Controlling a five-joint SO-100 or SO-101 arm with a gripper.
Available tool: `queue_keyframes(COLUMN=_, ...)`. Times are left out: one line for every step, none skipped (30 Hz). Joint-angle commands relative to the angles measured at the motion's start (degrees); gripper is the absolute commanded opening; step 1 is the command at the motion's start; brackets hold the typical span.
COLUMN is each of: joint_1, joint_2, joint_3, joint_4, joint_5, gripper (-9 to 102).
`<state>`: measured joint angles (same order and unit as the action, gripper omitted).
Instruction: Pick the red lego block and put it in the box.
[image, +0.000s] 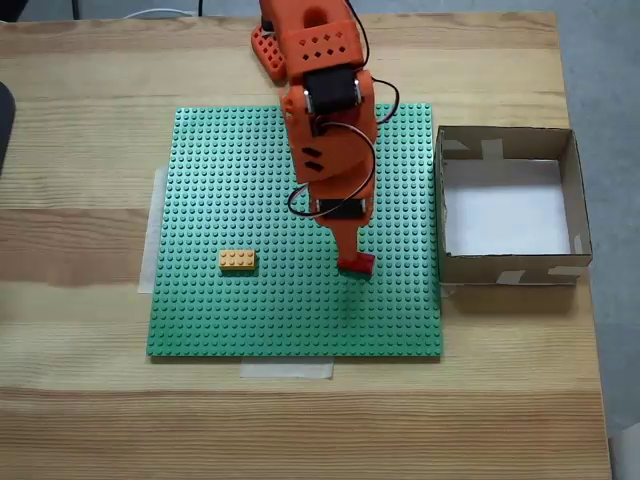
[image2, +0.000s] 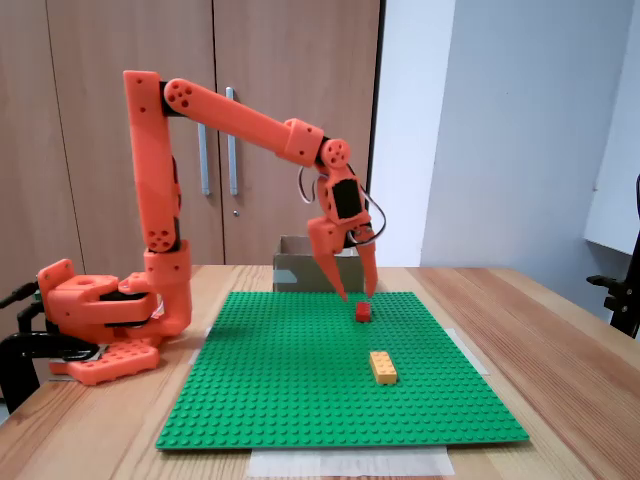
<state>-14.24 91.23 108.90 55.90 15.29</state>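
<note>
Fingers (image2: 368, 268) spread open, tips straddling the red lego block (image2: 363, 312) directly beneath, mid-frame; gripper (image2: 356, 297) holds nothing yet.

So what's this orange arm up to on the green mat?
The orange arm is reaching down over the green baseplate, and its gripper straddles the red lego block, fingers open on either side, so the block sits on the plate, not yet lifted. A yellow-orange brick lies untouched nearby on the same plate. The cardboard box beside the plate holds nothing yet.
</note>
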Motion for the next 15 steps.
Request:
queue_keyframes(joint_1=0.7, joint_2=1.5, joint_3=-0.1, joint_4=-0.7, joint_5=0.3, gripper=18)
queue_keyframes(joint_1=1.0, joint_2=1.5, joint_3=-0.1, joint_4=-0.6, joint_5=0.3, gripper=18)
queue_keyframes(joint_1=1.1, joint_2=1.5, joint_3=0.0, joint_4=-0.7, joint_5=0.4, gripper=18)
queue_keyframes(joint_1=1.2, joint_2=1.3, joint_3=0.0, joint_4=-0.7, joint_5=0.3, gripper=18)
queue_keyframes(joint_1=1.5, joint_2=1.2, joint_3=0.3, joint_4=-1.1, joint_5=0.3, gripper=18)
queue_keyframes(joint_1=1.7, joint_2=1.1, joint_3=0.3, joint_4=-1.4, joint_5=0.3, gripper=18)
queue_keyframes(joint_1=1.8, joint_2=0.9, joint_3=0.3, joint_4=-1.6, joint_5=0.1, gripper=18)
queue_keyframes(joint_1=1.8, joint_2=0.8, joint_3=0.3, joint_4=-1.8, joint_5=0.1, gripper=18)
queue_keyframes(joint_1=1.9, joint_2=0.6, joint_3=0.3, joint_4=-1.9, joint_5=0.1, gripper=18)
queue_keyframes(joint_1=1.9, joint_2=0.4, joint_3=0.2, joint_4=-1.9, joint_5=0.1, gripper=18)
queue_keyframes(joint_1=2.0, joint_2=0.4, joint_3=0.2, joint_4=-2.1, joint_5=0.2, gripper=18)
queue_keyframes(joint_1=2.1, joint_2=0.1, joint_3=0.2, joint_4=-2.2, joint_5=0.3, gripper=18)
queue_keyframes(joint_1=2.2, joint_2=-0.3, joint_3=0.2, joint_4=-2.4, joint_5=0.4, gripper=18)
queue_keyframes(joint_1=2.4, joint_2=-0.6, joint_3=0.2, joint_4=-2.6, joint_5=0.5, gripper=18)
queue_keyframes(joint_1=2.4, joint_2=-1.1, joint_3=0.0, joint_4=-2.7, joint_5=0.4, gripper=17)
